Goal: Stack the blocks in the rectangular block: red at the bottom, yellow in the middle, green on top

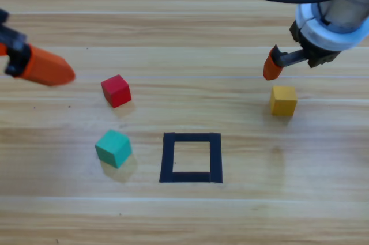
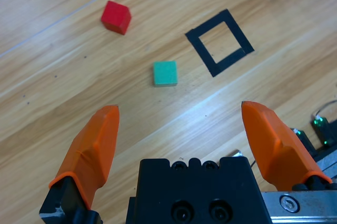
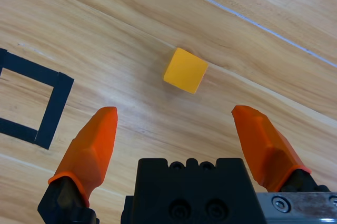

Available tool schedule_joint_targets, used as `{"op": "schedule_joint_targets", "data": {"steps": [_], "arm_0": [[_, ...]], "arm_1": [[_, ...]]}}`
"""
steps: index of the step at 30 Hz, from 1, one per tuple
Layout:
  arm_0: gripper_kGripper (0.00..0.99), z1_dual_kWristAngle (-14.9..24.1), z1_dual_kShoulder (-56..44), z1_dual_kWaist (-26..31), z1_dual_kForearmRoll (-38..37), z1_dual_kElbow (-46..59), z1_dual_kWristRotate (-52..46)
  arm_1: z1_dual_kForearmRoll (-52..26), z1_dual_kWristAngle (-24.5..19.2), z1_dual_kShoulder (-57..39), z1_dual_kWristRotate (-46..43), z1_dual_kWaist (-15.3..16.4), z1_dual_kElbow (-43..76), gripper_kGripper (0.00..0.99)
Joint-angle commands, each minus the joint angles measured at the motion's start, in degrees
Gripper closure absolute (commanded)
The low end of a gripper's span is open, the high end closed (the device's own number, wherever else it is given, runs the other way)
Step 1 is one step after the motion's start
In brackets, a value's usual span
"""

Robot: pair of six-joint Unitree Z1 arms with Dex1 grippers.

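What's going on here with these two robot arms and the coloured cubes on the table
Nothing is stacked yet. The red cube, the green cube and the yellow cube sit apart on the wooden table, all outside the black tape square, which has only wood inside. The right gripper hovers open just above the yellow cube, not touching it. The left gripper waits open at the left edge, holding nothing.
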Motion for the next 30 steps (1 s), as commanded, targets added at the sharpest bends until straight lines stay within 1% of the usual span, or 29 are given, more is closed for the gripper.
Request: {"op": "schedule_joint_targets", "data": {"steps": [1, 2, 4, 8, 11, 13, 16, 18, 24, 27, 29, 30], "arm_0": [[0.0, 0.98, 7.31, 10.15, 7.91, -5.64, -5.31], [0.0, 0.89, 9.51, 11.55, 9.5, -6.95, -6.01], [0.0, 1.33, 13.03, 12.34, 10.9, -8.45, -8.03], [0.0, 1.24, 16.72, 14.37, 11.34, -9.94, -9.88], [0.0, -1.39, 19.18, 17.44, 11.87, -10.56, -10.14], [0.0, -2.71, 21.9, 17.88, 12.48, -11.7, -10.06], [0.0, -4.29, 25.6, 18.06, 12.48, -13.28, -10.85], [0.0, -5.52, 28.58, 18.32, 12.48, -14.95, -11.11], [0.014, -6.93, 39.04, 20.78, 15.3, -22.34, -11.37], [0.019, -8.16, 42.12, 22.28, 15.21, -24.71, -11.29], [0.021, -8.78, 44.32, 22.98, 15.3, -26.55, -11.46], [0.021, -9.13, 45.28, 23.33, 15.3, -27.34, -11.64]], "arm_1": [[0.9, 0.15, 6.67, 9.86, -2.52, -0.9, 0.0], [0.9, -0.64, 7.28, 11.97, -2.7, -1.07, 0.0], [0.9, -2.13, 8.42, 15.49, -3.05, -1.07, 0.0], [0.81, -3.36, 10.18, 19.09, -3.14, -0.99, 0.0], [0.72, -3.01, 11.76, 21.29, -3.14, -1.07, 0.002], [0.81, -2.66, 12.55, 21.73, -3.14, -1.07, 0.011], [0.72, -1.78, 13.43, 21.73, -3.14, -1.25, 0.054], [0.28, -1.43, 14.31, 21.55, -3.14, -1.25, 0.056], [-0.42, -0.99, 15.89, 21.29, -3.14, -1.43, 0.07], [-0.69, -0.9, 16.33, 21.02, -3.14, -1.78, 0.1], [-1.13, -0.46, 16.77, 19.97, -3.14, -1.78, 0.163], [-1.48, 0.06, 16.86, 19.62, -3.14, -1.69, 0.168]]}}
